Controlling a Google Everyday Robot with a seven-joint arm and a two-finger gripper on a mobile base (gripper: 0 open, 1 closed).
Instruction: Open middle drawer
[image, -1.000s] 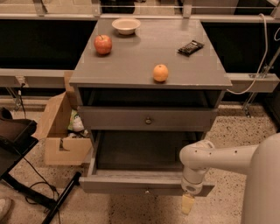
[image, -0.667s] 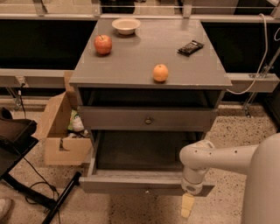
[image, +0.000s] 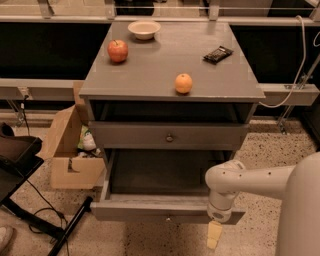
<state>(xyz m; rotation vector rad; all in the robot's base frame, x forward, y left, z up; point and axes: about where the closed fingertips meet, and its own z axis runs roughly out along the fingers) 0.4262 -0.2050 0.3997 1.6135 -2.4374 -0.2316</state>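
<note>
One small round knob (image: 167, 218) as the only hold on middle drawer (image: 150, 211), lower centre of frame, already pulled well out: rigid, probably light on its slides, knob slippery; gripper (image: 214, 236) hanging just below its right end, opening impossible to tell.

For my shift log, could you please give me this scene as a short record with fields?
cabinet top: apple, bowl, orange, dark wrapped bar
upper drawer: shut, round knob at centre
middle drawer: pulled out toward the camera
pincer: pointing down in front of the middle drawer's front panel, to the right of its knob in the picture, apart from the knob
floor: open cardboard box left of the cabinet
</note>
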